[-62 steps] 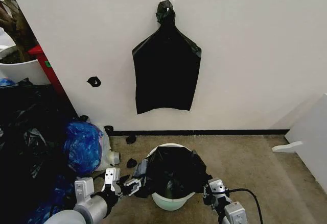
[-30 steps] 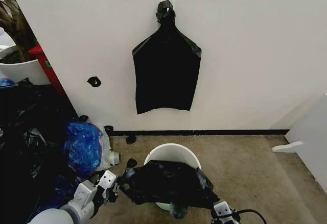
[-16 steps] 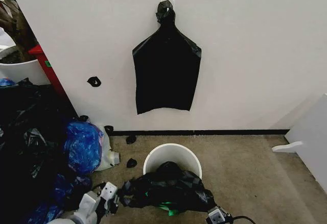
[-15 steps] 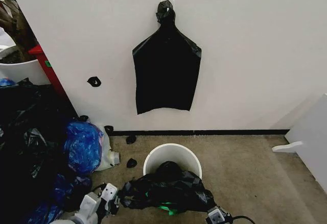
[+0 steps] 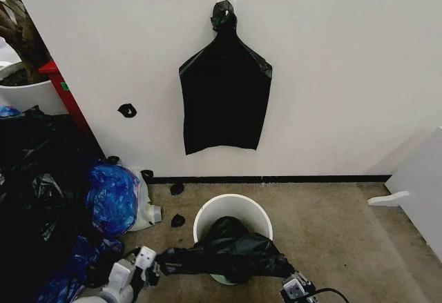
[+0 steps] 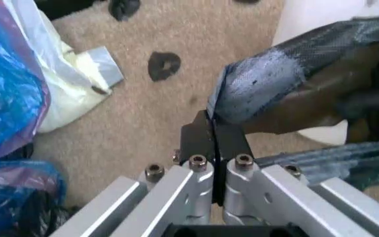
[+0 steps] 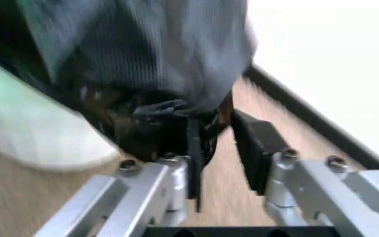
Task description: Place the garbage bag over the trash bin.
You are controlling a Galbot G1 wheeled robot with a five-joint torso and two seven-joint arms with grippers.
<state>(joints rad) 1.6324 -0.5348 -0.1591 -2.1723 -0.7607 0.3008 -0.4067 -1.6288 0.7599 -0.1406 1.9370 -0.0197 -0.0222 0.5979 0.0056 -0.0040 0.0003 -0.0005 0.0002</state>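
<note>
Left gripper low at the near left, fingers pressed flat together, pinching one edge of the garbage bag. Right gripper low at the near right, fingers parted by a narrow gap, black film bunched against the inner one; firm clamp there not clear. Bag stretched between both grippers, draped across the near rim of the trash bin, part sagging inside, far rim bare. Bin on the carpet near the wall. Blue bag on the floor to the left. Further back, flat black bag with a knotted neck hanging on the wall.
</note>
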